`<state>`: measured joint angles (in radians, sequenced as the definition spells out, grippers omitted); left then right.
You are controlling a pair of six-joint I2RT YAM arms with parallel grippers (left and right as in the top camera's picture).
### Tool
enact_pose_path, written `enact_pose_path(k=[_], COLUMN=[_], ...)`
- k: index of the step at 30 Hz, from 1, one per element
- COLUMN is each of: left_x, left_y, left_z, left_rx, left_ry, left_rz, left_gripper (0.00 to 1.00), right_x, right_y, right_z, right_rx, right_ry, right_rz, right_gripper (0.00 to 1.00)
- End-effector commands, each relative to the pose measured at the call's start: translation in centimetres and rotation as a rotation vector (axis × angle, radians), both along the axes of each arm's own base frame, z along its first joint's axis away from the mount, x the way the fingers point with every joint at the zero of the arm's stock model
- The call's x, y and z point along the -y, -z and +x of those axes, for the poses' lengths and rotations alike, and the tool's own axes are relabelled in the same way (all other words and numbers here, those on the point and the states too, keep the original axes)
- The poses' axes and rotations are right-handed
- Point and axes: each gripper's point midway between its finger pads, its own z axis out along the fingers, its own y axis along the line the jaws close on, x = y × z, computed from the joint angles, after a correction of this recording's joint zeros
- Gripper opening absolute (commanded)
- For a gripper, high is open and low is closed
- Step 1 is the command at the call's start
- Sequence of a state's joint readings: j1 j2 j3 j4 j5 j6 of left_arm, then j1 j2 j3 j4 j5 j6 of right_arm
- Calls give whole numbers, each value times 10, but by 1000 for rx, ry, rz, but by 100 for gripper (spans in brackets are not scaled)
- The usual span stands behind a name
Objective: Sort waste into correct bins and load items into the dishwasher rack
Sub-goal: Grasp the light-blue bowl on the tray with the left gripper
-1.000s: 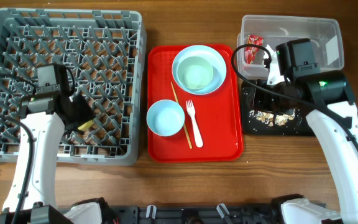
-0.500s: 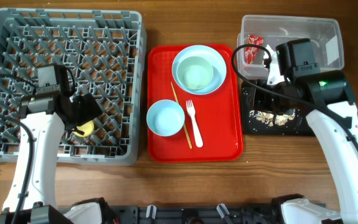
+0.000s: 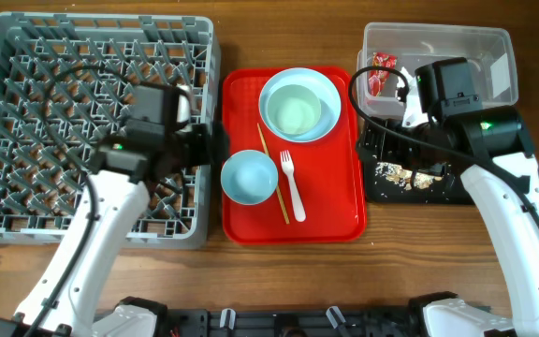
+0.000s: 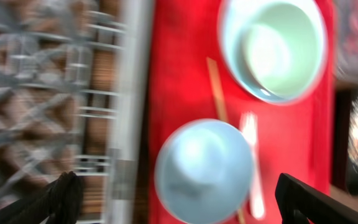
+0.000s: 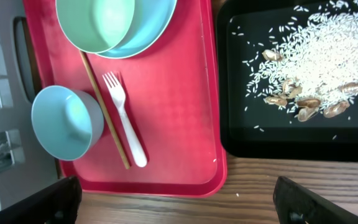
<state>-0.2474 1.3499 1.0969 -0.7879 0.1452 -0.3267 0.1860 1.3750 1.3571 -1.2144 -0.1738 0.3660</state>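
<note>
From overhead, the dishwasher rack point(image 3: 26, 56) fills the far-left corner of the tabletop. The left arm point(image 3: 148, 140) reaches across the rack's right side toward the flat red tray point(image 3: 330, 201) in the middle. On that tray, toward the far edge, a mint bowl point(image 3: 296, 112) sits inside a wider pale blue dish point(image 3: 271, 89). A small blue bowl point(image 3: 249, 176), a wooden stick point(image 3: 283, 204) and a white fork point(image 3: 294, 192) lie nearer the front edge. In the far-right corner the clear tub point(image 3: 438, 51) holds the red wrapper point(image 3: 379, 73). The black tray point(image 3: 382, 192) just in front of it holds crumbs point(image 3: 400, 175), and the right arm point(image 3: 494, 140) is above both. The left wrist view, blurred, shows the left gripper point(image 4: 179, 190) spread wide and empty over the small blue bowl. The right wrist view shows the right gripper point(image 5: 176, 186) likewise spread, holding nothing, above the black tray's left edge.
</note>
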Motion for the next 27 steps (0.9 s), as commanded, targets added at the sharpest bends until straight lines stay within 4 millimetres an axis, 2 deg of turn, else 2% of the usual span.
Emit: enact_pose_path(k=[1,3,5,9,12,15,16,19,21,22,24,27], left_x=[51,66,80,104,114,116,113,111,112,113,116,126], left_y=[8,21,43,83,107,127,134,142,142,140,134,109], left_z=[-11,-18,-25,-43,-52,-58,-59,-59,-58,-56,-52,-42], left_rx=[-18,-50,-92,-185,-241,-281,-285,-290,-281,-273,-252,-190], left_ry=[159,208,253,341,380,400,399,402,401,400,399,394], left_rz=[-6,25,89,158,191,236,275,316,318,313,302,262], left_gripper=[97,94,90,87,79,62,49,34,9,4,4,4], right_x=[10,10,10,10,11,11,11,11,11,11,11,12], right_y=[-5,-5,-5,-5,-5,-5,-5,-5,-5,-5,-5,-4], right_z=[6,6,5,5,5,5,5,5,5,5,5,3], right_rx=[17,17,13,9,10,10,10,10,10,10,8,1], right_ry=[101,101,102,122,124,124,124,124,124,124,124,124], right_rz=[-20,-21,-21,-15,-22,-22,-22,-22,-22,-22,-22,-24], right_gripper=[100,100,100,100,100,100,100,100,100,100,100,100])
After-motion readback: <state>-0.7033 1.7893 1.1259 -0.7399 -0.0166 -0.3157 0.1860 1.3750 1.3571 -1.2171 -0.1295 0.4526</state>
